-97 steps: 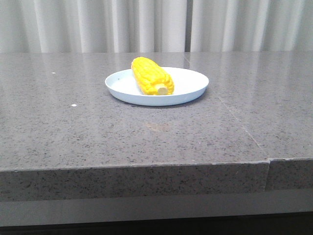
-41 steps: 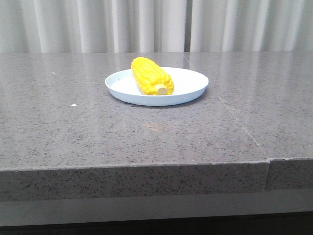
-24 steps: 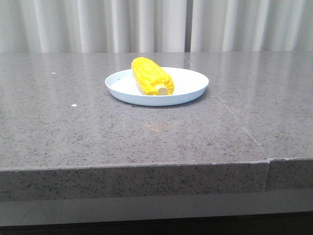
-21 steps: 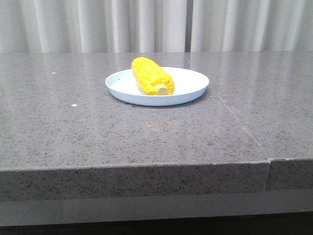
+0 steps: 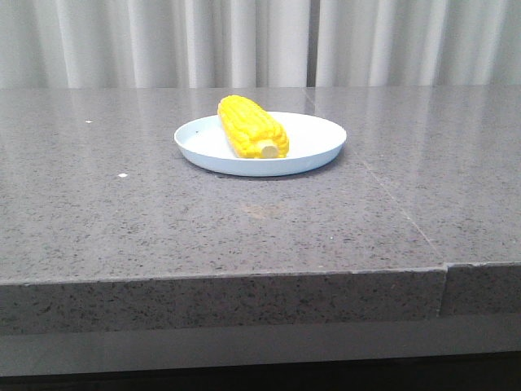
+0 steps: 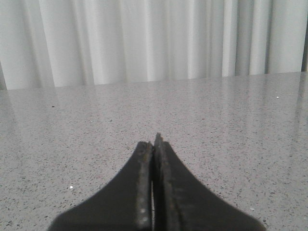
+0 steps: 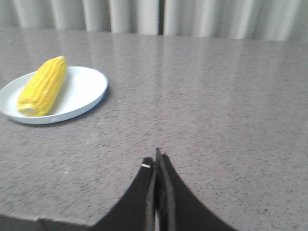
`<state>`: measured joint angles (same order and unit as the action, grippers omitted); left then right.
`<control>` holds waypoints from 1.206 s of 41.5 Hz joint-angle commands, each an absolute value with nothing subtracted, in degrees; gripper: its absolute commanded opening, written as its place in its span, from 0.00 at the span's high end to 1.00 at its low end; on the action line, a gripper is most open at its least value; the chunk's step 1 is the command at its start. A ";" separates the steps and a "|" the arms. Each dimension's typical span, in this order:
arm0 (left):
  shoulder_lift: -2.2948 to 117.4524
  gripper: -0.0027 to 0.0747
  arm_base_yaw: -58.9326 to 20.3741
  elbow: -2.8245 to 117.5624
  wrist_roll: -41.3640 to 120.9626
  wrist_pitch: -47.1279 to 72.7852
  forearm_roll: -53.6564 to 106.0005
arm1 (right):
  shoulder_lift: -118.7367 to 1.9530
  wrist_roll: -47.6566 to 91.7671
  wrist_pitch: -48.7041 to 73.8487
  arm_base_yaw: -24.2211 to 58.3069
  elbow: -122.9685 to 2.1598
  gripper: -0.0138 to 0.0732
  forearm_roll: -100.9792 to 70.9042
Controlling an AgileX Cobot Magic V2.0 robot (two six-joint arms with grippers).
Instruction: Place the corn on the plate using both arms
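The yellow corn (image 5: 252,126) lies on the pale plate (image 5: 313,134) in the middle of the grey table, its pale stub end toward the camera. In the right wrist view the corn (image 7: 42,86) and the plate (image 7: 84,91) sit well away from my right gripper (image 7: 157,155), which is shut with nothing in it. My left gripper (image 6: 153,142) is shut and empty too, over bare stone; neither corn nor plate shows in its view. No arm appears in the front view.
The speckled grey stone table (image 5: 122,220) has a front edge close to the camera and a seam (image 5: 403,212) running along its right part. White curtains (image 5: 163,41) hang behind the table.
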<state>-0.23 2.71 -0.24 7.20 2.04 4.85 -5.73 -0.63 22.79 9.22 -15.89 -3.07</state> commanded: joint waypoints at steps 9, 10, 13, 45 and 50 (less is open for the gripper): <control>-1.34 0.99 2.30 -0.45 6.87 -3.17 5.01 | -0.13 0.00 1.34 5.62 -4.54 0.98 -3.55; -1.34 0.99 2.30 -0.45 6.87 -3.17 5.01 | 0.11 0.00 0.54 5.62 -3.81 0.98 -3.55; -1.34 0.99 2.30 -0.45 6.87 -3.17 5.01 | 0.70 0.00 -2.38 5.57 -1.44 0.98 -3.57; -1.34 0.99 2.30 -0.45 6.87 -3.17 5.01 | 1.32 0.00 -4.88 4.76 0.61 0.98 -3.57; -1.34 0.99 2.30 -0.45 6.87 -3.17 5.01 | 1.32 0.00 -4.88 4.76 0.61 0.98 -3.57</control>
